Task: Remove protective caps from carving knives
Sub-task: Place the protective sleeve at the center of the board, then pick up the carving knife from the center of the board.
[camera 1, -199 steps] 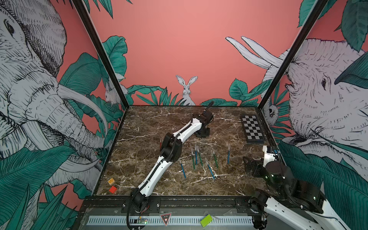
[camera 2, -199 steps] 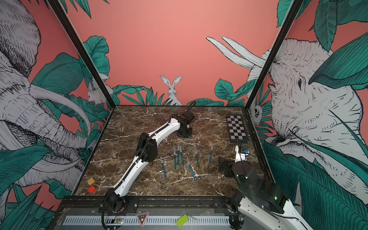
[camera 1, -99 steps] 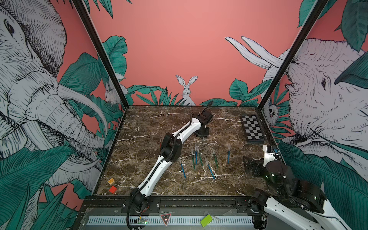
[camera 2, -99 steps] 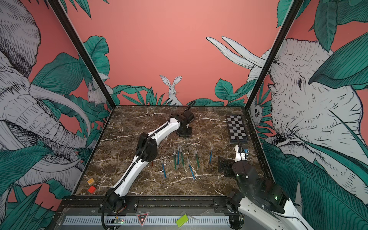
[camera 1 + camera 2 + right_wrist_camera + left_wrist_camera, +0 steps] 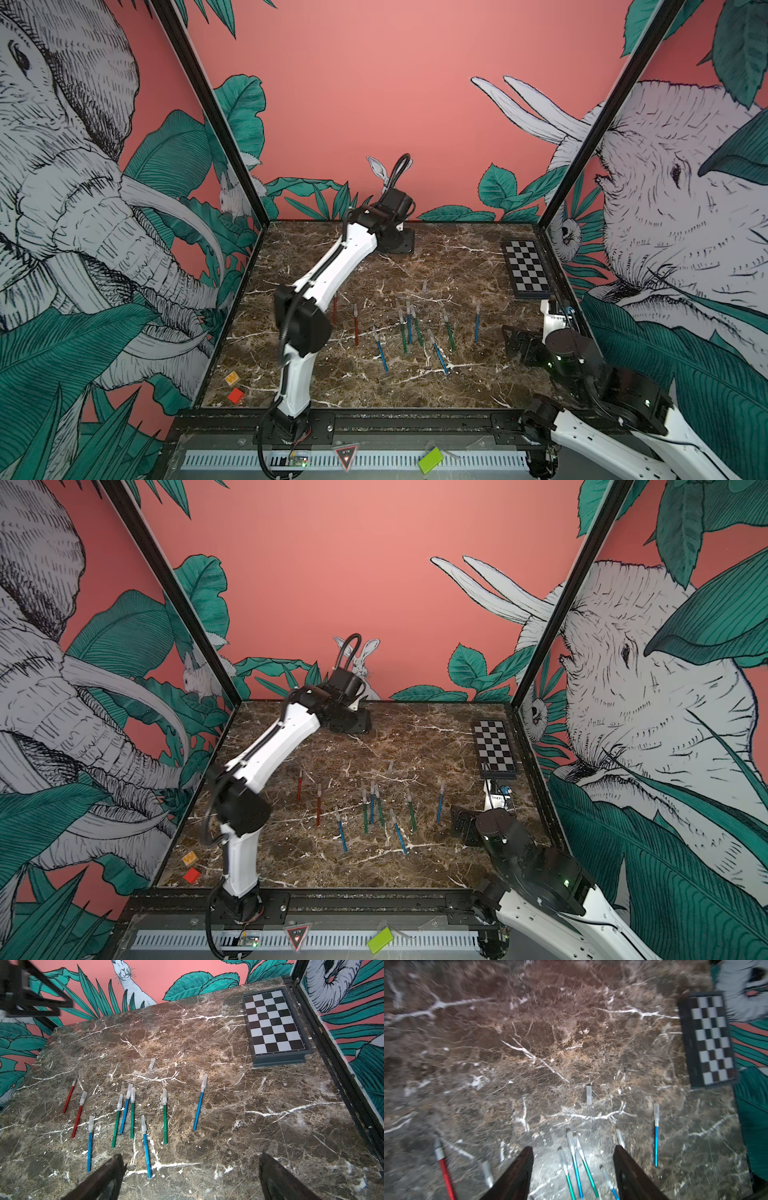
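One translucent greyish plastic cap (image 5: 152,1064) is lying loose on the brown marble tabletop (image 5: 228,1115), just beyond the row of red, blue and green carving knives (image 5: 124,1113). It is sitting well clear of the left gripper (image 5: 573,1147), whose jaws are partly spread and gripping nothing. The right gripper (image 5: 191,1155) is gaping wide, empty.

Salmon-pink walls (image 5: 374,83) — elephants (image 5: 62,187), a rabbit (image 5: 370,667), green leaves (image 5: 174,153) — enclose a brown white-veined marble tabletop (image 5: 457,257).

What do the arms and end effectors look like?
Left arm and right arm: white shells, black joint housings. A black ribbed cable loops above the left wrist. Left end effector and right end effector: two dark, tapered fingers each.
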`<action>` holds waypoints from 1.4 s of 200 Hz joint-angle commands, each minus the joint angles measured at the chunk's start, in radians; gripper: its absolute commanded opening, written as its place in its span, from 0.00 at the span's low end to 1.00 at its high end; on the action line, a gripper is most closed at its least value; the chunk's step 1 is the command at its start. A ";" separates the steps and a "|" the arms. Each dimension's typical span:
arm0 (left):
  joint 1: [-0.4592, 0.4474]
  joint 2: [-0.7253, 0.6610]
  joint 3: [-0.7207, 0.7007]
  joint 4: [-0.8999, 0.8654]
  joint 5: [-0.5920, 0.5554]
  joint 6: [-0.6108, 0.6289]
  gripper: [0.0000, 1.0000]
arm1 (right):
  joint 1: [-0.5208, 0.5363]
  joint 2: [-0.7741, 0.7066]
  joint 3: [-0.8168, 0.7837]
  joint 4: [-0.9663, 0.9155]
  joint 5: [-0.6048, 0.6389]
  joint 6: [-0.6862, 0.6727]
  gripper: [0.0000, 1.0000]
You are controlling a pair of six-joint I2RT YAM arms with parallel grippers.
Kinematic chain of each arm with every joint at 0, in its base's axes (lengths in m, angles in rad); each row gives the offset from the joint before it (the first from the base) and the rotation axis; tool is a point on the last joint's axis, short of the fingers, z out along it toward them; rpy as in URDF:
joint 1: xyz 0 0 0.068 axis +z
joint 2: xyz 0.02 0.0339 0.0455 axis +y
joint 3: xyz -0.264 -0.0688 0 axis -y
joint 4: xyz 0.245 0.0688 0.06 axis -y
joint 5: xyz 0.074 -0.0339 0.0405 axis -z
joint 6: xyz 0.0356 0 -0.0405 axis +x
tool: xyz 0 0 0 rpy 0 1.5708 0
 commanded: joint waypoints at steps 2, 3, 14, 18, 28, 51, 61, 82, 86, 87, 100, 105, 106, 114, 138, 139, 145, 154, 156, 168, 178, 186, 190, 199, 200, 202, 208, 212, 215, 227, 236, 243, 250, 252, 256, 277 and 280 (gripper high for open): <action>0.031 -0.162 -0.322 0.069 0.013 -0.007 0.65 | 0.000 0.038 0.002 0.011 -0.010 0.007 0.98; 0.033 -0.170 -0.336 0.071 0.013 -0.009 0.65 | 0.000 0.041 0.001 0.011 -0.011 0.007 0.98; 0.042 -0.244 -0.458 0.093 0.009 -0.017 0.66 | 0.000 0.064 -0.005 0.016 -0.019 0.007 0.98; 0.042 -0.268 -0.494 0.095 0.004 -0.023 0.68 | 0.000 0.074 -0.006 0.019 -0.024 0.006 0.98; 0.043 -0.315 -0.583 0.108 0.005 -0.040 0.68 | 0.000 0.095 -0.008 0.024 -0.031 0.002 0.98; 0.042 -0.397 -0.755 0.143 0.045 -0.098 0.68 | 0.000 0.133 -0.009 0.040 -0.040 -0.006 0.98; 0.042 -0.430 -0.822 0.171 0.057 -0.125 0.67 | 0.000 0.146 -0.010 0.048 -0.046 -0.011 0.98; 0.043 -0.468 -0.957 0.208 0.077 -0.162 0.63 | 0.000 0.169 -0.014 0.066 -0.061 -0.016 0.98; 0.043 -0.471 -0.977 0.215 0.079 -0.166 0.62 | 0.001 0.174 -0.014 0.067 -0.064 -0.017 0.98; 0.043 -0.472 -0.982 0.216 0.079 -0.166 0.61 | 0.001 0.175 -0.014 0.068 -0.065 -0.018 0.98; 0.043 -0.474 -1.022 0.222 0.068 -0.176 0.59 | 0.000 0.189 -0.015 0.074 -0.076 -0.020 0.98; 0.042 -0.473 -1.032 0.221 0.062 -0.175 0.57 | 0.000 0.194 -0.013 0.076 -0.081 -0.020 0.98; 0.043 -0.473 -1.035 0.222 0.061 -0.176 0.56 | 0.000 0.195 -0.013 0.076 -0.081 -0.020 0.98; 0.042 -0.471 -1.046 0.223 0.049 -0.173 0.54 | 0.000 0.201 -0.011 0.076 -0.088 -0.023 0.98; 0.045 -0.452 -1.076 0.253 0.018 -0.175 0.47 | 0.000 0.215 -0.007 0.079 -0.097 -0.030 0.98; 0.045 -0.450 -1.077 0.254 0.019 -0.174 0.47 | 0.000 0.215 -0.007 0.079 -0.097 -0.029 0.98; 0.045 -0.441 -1.081 0.269 0.026 -0.173 0.46 | 0.000 0.218 -0.007 0.082 -0.100 -0.030 0.98; 0.044 -0.423 -1.084 0.283 0.024 -0.172 0.45 | 0.000 0.222 -0.009 0.088 -0.107 -0.030 0.98; 0.045 -0.418 -1.085 0.285 0.022 -0.172 0.44 | 0.001 0.223 -0.010 0.090 -0.109 -0.029 0.98; 0.045 -0.392 -1.083 0.298 0.019 -0.168 0.40 | 0.000 0.230 -0.014 0.096 -0.121 -0.029 0.98; 0.046 -0.372 -1.084 0.314 0.018 -0.164 0.38 | 0.000 0.237 -0.016 0.101 -0.130 -0.027 0.98; 0.047 -0.357 -1.082 0.324 0.014 -0.160 0.36 | 0.000 0.242 -0.018 0.104 -0.136 -0.026 0.98; 0.046 -0.350 -1.080 0.328 0.010 -0.157 0.35 | 0.000 0.245 -0.019 0.103 -0.137 -0.027 0.98; 0.051 -0.330 -1.076 0.329 -0.003 -0.149 0.33 | 0.000 0.250 -0.019 0.103 -0.141 -0.027 0.98; 0.052 -0.329 -1.075 0.329 -0.005 -0.149 0.33 | 0.000 0.251 -0.019 0.104 -0.141 -0.027 0.98; 0.053 -0.324 -1.072 0.328 -0.007 -0.147 0.32 | 0.000 0.252 -0.019 0.104 -0.142 -0.027 0.98; 0.059 -0.313 -1.070 0.326 -0.015 -0.142 0.30 | 0.000 0.253 -0.017 0.104 -0.144 -0.027 0.98; 0.063 -0.307 -1.070 0.328 -0.018 -0.138 0.30 | 0.001 0.254 -0.017 0.103 -0.145 -0.028 0.98; 0.066 -0.303 -1.069 0.331 -0.019 -0.136 0.30 | 0.001 0.255 -0.016 0.104 -0.145 -0.028 0.98; 0.079 -0.286 -1.069 0.335 -0.021 -0.131 0.30 | 0.000 0.253 -0.015 0.104 -0.148 -0.030 0.98; 0.083 -0.277 -1.071 0.342 -0.026 -0.125 0.29 | 0.000 0.253 -0.014 0.104 -0.148 -0.030 0.98; 0.085 -0.271 -1.068 0.343 -0.037 -0.122 0.29 | 0.000 0.252 -0.015 0.103 -0.148 -0.030 0.98; 0.085 -0.266 -1.066 0.344 -0.043 -0.119 0.28 | 0.000 0.252 -0.015 0.103 -0.149 -0.028 0.98; 0.085 -0.261 -1.066 0.346 -0.045 -0.117 0.28 | 0.000 0.252 -0.014 0.103 -0.149 -0.028 0.98; 0.085 -0.257 -1.067 0.350 -0.047 -0.117 0.28 | 0.000 0.252 -0.014 0.104 -0.149 -0.029 0.98; 0.085 -0.228 -1.069 0.369 -0.045 -0.115 0.26 | 0.000 0.253 -0.014 0.104 -0.154 -0.023 0.98; 0.085 -0.223 -1.068 0.372 -0.043 -0.115 0.25 | 0.000 0.253 -0.015 0.105 -0.155 -0.023 0.98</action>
